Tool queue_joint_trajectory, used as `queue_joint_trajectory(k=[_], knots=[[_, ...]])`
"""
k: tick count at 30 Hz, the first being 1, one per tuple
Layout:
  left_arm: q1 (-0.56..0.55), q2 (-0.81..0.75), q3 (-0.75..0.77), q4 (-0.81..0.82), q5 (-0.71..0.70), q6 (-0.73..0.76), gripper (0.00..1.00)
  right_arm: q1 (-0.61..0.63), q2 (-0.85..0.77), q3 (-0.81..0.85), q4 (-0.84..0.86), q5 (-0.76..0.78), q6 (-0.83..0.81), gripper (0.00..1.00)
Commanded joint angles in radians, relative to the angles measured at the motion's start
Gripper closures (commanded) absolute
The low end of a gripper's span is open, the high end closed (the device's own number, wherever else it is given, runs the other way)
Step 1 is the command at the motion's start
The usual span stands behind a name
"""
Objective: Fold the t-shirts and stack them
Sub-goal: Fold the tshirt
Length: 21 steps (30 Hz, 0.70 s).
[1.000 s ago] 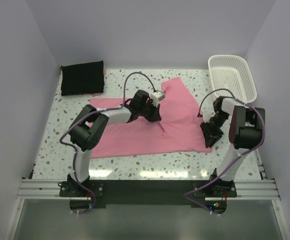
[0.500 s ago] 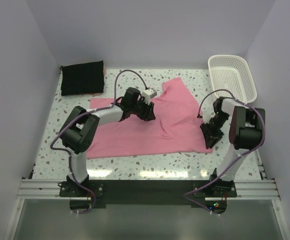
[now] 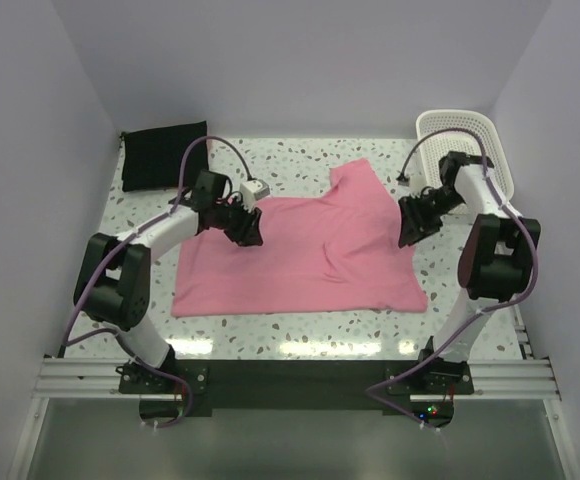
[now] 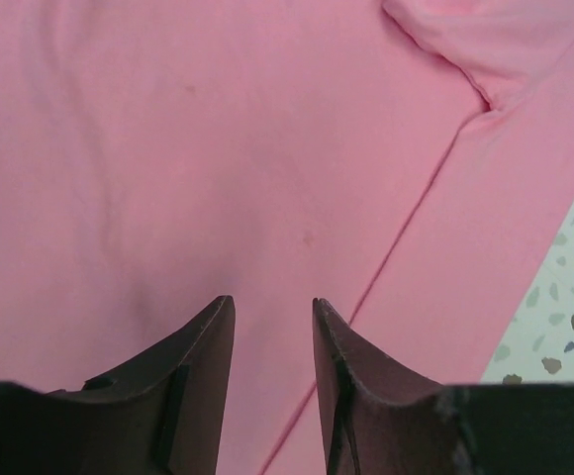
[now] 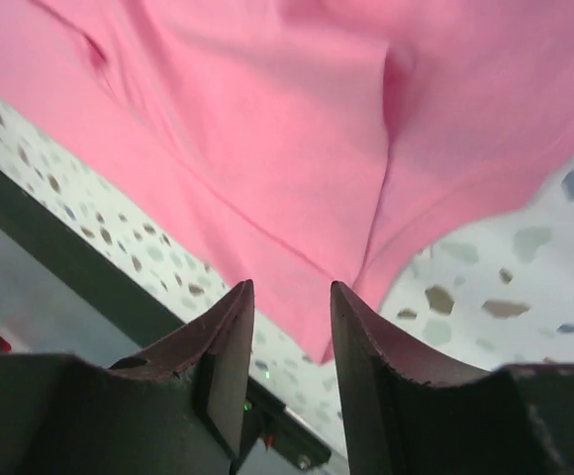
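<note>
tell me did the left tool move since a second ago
Yes. The left tool shifted left across the pink t-shirt, ending nearer the folded black garment.

Lilac walls (image 3: pixel 300 70) on 3 sides w/ speckled terrazzo tabletop (image 3: pixel 300 160) (glare near front).

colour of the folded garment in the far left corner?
Black; the folded garment shows best in the top external view.

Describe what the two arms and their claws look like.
Both the left arm and right arm have white links joined by bulky black joints, with a lilac cable looping along each. A small white box sits at the left wrist. The left claw and right claw each have two dark, tapering, wedge-shaped fingers.
</note>
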Motion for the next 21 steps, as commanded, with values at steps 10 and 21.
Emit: queue_joint_trajectory(k=[10, 21], knots=[[0.121, -0.040, 0.047, -0.146, 0.061, 0.060, 0.58, 0.167, 0.239, 0.227, 0.139, -0.104, 0.191, 0.83], [0.251, 0.064, 0.018, -0.163, -0.015, 0.095, 0.59, 0.170, 0.322, 0.135, 0.268, 0.019, 0.177, 0.85]])
